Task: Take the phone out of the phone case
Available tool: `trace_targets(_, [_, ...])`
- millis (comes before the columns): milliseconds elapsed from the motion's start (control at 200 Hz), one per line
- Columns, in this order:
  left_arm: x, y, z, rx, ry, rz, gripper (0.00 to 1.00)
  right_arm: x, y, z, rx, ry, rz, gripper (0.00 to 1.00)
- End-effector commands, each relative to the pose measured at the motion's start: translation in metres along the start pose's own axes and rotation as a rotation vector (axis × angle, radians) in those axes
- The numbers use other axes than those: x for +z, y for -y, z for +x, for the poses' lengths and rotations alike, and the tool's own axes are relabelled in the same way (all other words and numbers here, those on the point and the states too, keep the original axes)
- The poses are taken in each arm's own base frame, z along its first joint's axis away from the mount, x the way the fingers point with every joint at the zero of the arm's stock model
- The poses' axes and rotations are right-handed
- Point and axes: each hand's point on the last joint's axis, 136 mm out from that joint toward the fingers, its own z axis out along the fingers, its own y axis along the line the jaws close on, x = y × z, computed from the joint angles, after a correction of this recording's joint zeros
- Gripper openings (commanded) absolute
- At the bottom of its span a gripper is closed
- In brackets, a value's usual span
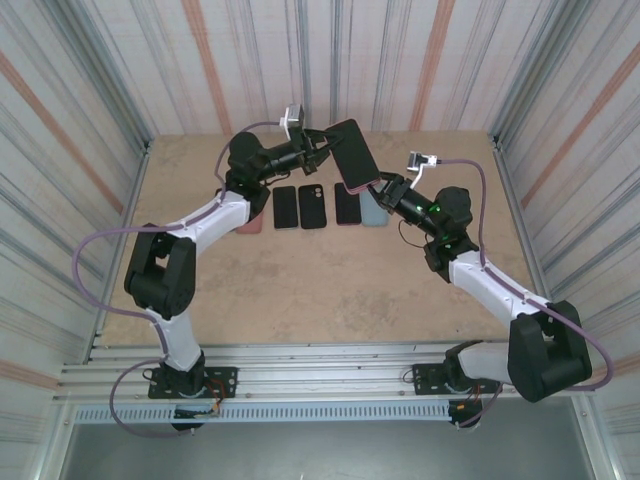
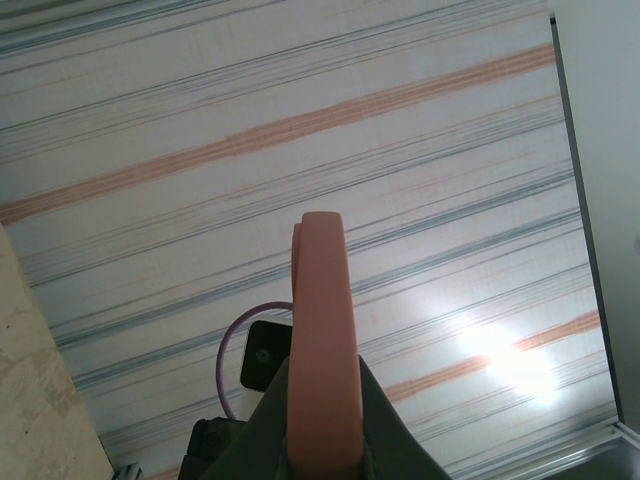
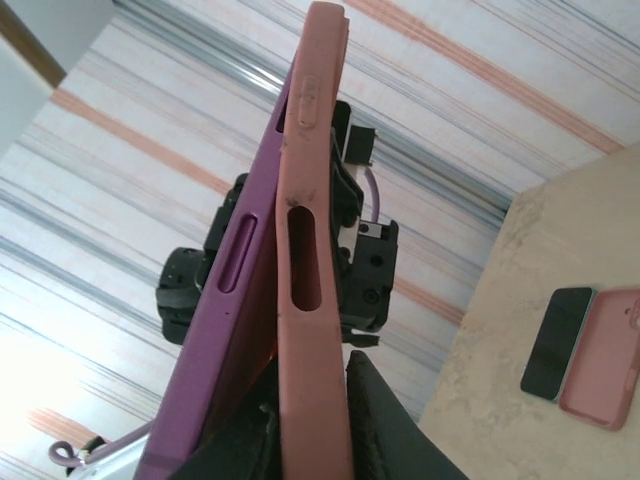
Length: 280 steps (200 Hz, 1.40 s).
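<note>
Aloft, phone case (image 3: 310, 250) with phone (image 3: 225, 330), tight in left end effector (image 2: 325, 415) at one end, right end effector (image 3: 310, 430) at other.

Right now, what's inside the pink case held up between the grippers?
A purple phone, one side edge standing outside the pink case wall. The right gripper covers its lower end.

Tan table (image 1: 300, 300), striped walls (image 1: 400, 60) all round. Row lying flat at the back: pink case (image 1: 250, 224) half hidden, two dark phones (image 1: 286, 207) with a black case between them, blue-grey case (image 1: 374, 212) at right end.
</note>
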Motion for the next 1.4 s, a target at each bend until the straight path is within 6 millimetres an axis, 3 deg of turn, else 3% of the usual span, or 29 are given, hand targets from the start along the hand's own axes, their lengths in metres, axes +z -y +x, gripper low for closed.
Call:
trace_targets(0, [0.002, 0.001, -0.006, 0.020, 0.033, 0.027, 0.00, -0.001, -0.027, -0.007, -0.017, 0.027, -0.106, 0.15])
trace_targets(170, [0.003, -0.004, -0.006, 0.008, 0.031, 0.022, 0.01, 0.002, -0.027, -0.011, 0.022, 0.034, -0.121, 0.07])
trace_targets(511, [0.006, -0.008, -0.009, -0.015, 0.031, 0.001, 0.21, 0.008, -0.024, -0.010, 0.039, 0.032, -0.127, 0.03])
trace_targets(757, [0.005, -0.006, -0.011, -0.029, 0.027, -0.014, 0.43, 0.009, -0.014, -0.010, 0.057, 0.045, -0.105, 0.02])
trace_targets(1037, [-0.002, -0.011, -0.007, -0.040, 0.034, -0.107, 0.67, 0.015, -0.016, -0.016, 0.081, 0.078, -0.136, 0.02])
trace_targets(1398, [-0.016, -0.002, 0.000, -0.072, 0.075, -0.185, 0.73, 0.022, -0.017, -0.026, 0.080, 0.138, -0.162, 0.02])
